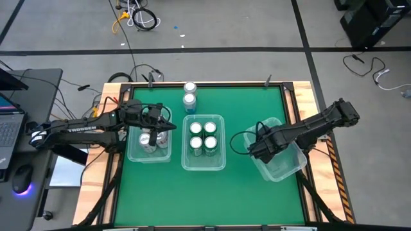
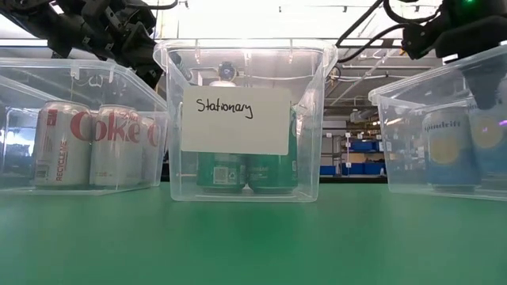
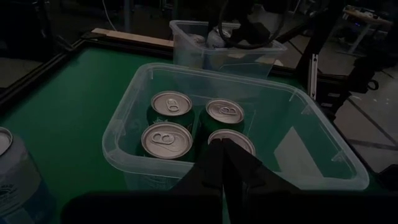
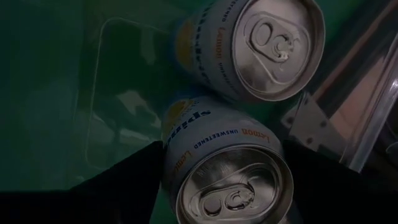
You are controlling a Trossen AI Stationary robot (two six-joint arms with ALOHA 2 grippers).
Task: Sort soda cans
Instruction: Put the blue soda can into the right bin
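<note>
Three clear plastic bins sit in a row on the green counter (image 1: 257, 199). The middle bin (image 1: 203, 164) holds four green cans (image 1: 203, 136) standing upright in a square, silver tops up, and a white card (image 2: 235, 119) on its front wall reads "Stationary". The left bin (image 1: 148, 156) holds the white-and-silver cans (image 2: 87, 143) with red lettering, standing side by side against its front wall. The right bin (image 1: 287, 167) sits skewed to the others, turned at an angle near the counter's right edge, and it holds the pale blue cans (image 4: 249, 46) with lemon markings — two show clearly in the right wrist view, close together.

The right gripper (image 1: 262, 149) is down in the right bin, its two dark fingers (image 4: 134, 171) spread wide on either side of the nearer blue can (image 4: 227, 168); whether they press on its sides I cannot tell. The left gripper (image 1: 160, 122) hangs over the back of the left bin, its fingers (image 3: 230, 171) pressed together with nothing between them, pointing toward the middle bin.

Two more cans (image 1: 189, 94) stand loose on the counter just behind the middle bin, one behind the other — pale sides, silver tops. Off the counter's left side a laptop (image 1: 8, 128) sits open with a mouse (image 1: 23, 178) near it, and cables (image 1: 138, 16) lie on the floor beyond.
</note>
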